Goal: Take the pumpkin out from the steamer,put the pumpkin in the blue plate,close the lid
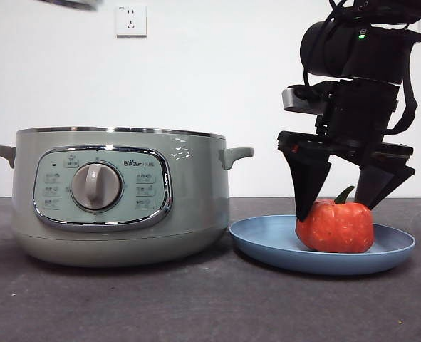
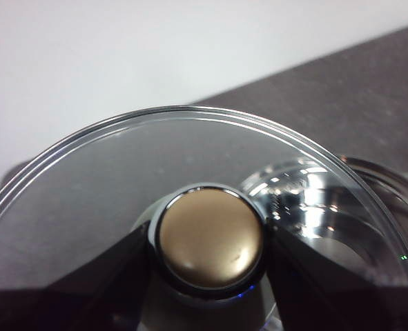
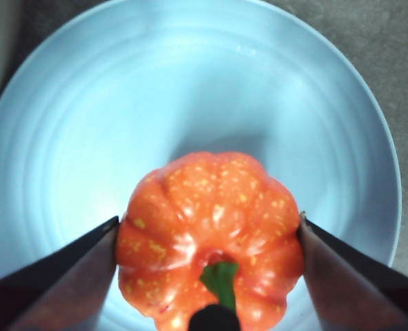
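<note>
The orange-red pumpkin sits in the blue plate, to the right of the steamer. The steamer stands open with no lid on it. My right gripper reaches down over the pumpkin, one jaw against each side. The right wrist view shows the pumpkin between the jaws with no gap, over the plate. My left gripper is shut on the knob of the glass lid and holds it up. Only a dark blur of it shows at the front view's top edge.
Through the held lid, the steamer's shiny inside shows below. The dark table runs in front of the steamer and plate. A white wall with a socket stands behind.
</note>
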Tool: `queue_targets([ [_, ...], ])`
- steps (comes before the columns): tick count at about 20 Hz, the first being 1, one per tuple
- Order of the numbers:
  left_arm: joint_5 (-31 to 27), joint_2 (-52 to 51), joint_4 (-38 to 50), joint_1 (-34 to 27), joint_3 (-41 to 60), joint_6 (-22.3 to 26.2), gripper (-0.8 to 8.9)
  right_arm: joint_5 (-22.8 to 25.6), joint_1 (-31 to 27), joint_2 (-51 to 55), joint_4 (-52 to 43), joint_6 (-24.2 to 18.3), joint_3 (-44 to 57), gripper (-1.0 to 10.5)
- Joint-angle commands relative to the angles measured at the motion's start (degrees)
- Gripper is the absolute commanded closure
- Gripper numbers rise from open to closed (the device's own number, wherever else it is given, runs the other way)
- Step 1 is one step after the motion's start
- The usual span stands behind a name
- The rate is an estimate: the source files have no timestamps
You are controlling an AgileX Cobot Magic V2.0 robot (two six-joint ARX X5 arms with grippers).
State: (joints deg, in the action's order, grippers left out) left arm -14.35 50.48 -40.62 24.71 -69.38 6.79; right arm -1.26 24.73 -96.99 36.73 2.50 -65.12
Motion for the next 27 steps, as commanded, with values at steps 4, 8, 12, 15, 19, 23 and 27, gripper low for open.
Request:
queue_targets([
  [4,5.0,4.6,3.8,0.1,-0.4,-0.3,8.22,-0.3,0.0,-0.4,-0.3,0.8,0.5,4.4],
  [8,7.5,8.4,6.3,0.1,-0.4,-0.3,8.22,-0.3,0.2,4.6,0.4,1.8,0.5,4.4],
  [12,10.4,12.8,10.0,0.1,-0.4,-0.4,8.22,0.0,0.0,15.2,2.0,2.1,0.5,4.4],
  [15,13.2,16.8,12.7,0.1,-0.4,-1.0,8.22,0.1,0.0,23.9,2.8,2.1,0.5,4.4],
  [19,16.4,22.5,15.7,0.1,-0.4,-1.9,8.22,0.1,0.0,32.9,3.5,2.1,0.5,4.4],
  [23,19.2,27.3,17.6,0.1,-0.4,-2.7,8.22,2.0,0.0,38.2,5.0,2.1,0.5,4.4],
  [27,20.6,31.0,17.8,0.1,-0.4,-4.0,8.22,3.3,0.0,39.6,6.4,2.1,0.5,4.4],
])
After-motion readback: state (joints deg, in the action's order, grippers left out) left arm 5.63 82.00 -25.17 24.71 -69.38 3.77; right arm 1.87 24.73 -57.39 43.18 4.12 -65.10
